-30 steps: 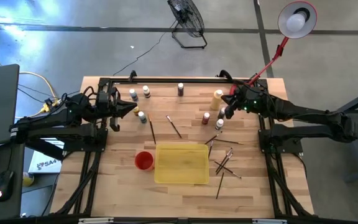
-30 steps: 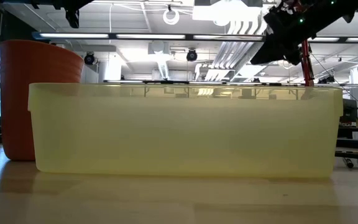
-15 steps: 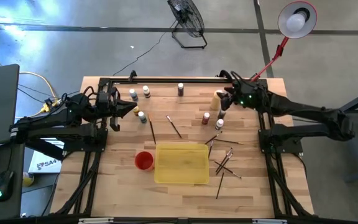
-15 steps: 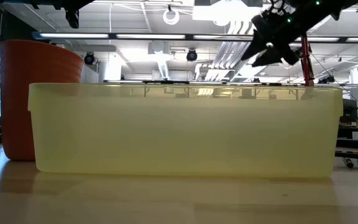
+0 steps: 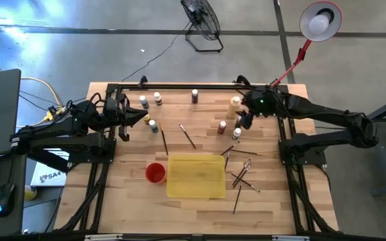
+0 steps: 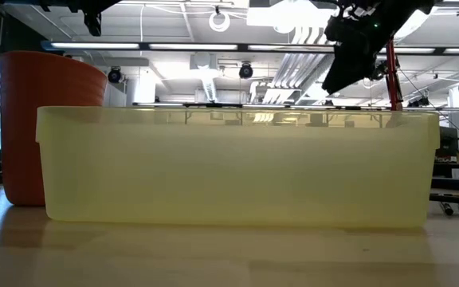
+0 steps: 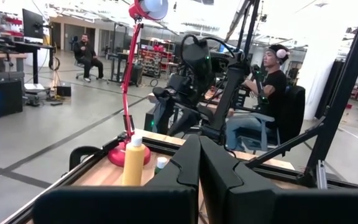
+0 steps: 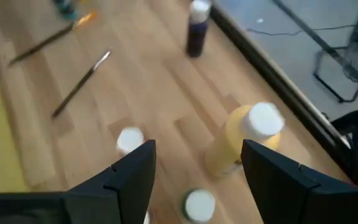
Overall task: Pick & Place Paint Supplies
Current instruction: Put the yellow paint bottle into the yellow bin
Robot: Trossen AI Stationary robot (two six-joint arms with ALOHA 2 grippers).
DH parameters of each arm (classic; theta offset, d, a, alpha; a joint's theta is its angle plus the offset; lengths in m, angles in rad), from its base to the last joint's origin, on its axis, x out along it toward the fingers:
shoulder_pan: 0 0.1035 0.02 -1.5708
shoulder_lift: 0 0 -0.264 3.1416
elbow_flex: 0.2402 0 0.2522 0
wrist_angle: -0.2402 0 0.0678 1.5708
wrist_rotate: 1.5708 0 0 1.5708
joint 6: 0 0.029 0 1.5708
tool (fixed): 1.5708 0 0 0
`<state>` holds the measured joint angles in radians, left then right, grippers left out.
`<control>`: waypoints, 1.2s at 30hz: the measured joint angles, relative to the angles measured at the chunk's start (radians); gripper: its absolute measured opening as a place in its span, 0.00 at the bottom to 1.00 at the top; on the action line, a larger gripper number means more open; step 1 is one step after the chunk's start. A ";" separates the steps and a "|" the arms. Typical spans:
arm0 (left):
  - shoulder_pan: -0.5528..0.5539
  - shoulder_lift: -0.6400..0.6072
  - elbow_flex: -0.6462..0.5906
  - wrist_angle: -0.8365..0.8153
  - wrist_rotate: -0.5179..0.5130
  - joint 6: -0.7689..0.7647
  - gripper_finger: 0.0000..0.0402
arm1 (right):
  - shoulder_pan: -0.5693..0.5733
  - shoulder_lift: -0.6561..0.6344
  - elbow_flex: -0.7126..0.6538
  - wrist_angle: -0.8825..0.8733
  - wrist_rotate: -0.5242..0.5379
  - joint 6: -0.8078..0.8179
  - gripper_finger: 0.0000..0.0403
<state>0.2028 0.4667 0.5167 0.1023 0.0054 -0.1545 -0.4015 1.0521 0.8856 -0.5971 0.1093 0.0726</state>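
My right gripper (image 5: 243, 119) is open and empty, hovering above the right-hand bottles; it also shows in the low view (image 6: 343, 70). In the right wrist view its fingers (image 8: 197, 177) stand over a larger yellowish bottle (image 8: 240, 142) and two pale-capped small bottles (image 8: 129, 139) (image 8: 199, 204). All three stand upright on the table. A dark bottle (image 8: 196, 30) stands farther off. My left gripper (image 5: 143, 117) is shut and empty at the far left, near a small bottle (image 5: 154, 125). More bottles (image 5: 157, 98) (image 5: 194, 96) stand along the far edge. Thin brushes (image 5: 187, 136) (image 5: 243, 173) lie flat on the table.
A flat yellow tray (image 5: 195, 191) lies at the near middle, with a red cup (image 5: 155, 173) on its left. Both fill the low view (image 6: 237, 171) (image 6: 46, 119). A red lamp base (image 7: 122, 152) stands at the far right corner. People sit in the room beyond the table.
My right gripper has stayed above the right-hand bottles and has tipped to point more steeply down. It has opened and is empty. No bottle or brush has moved.
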 joint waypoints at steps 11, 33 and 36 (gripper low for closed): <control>0.000 0.000 0.000 -0.039 0.003 0.020 0.00 | -0.063 -0.001 0.000 0.011 -0.019 -0.070 0.57; 0.000 0.000 0.000 -0.044 0.002 0.000 0.00 | -0.247 0.142 0.000 0.142 -0.134 0.135 0.57; 0.000 0.000 0.000 -0.044 0.002 0.000 0.00 | -0.246 0.147 0.000 0.142 -0.135 0.136 0.57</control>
<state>0.2027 0.4667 0.5167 0.0586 0.0071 -0.1547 -0.6479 1.1986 0.8860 -0.4548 -0.0254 0.2089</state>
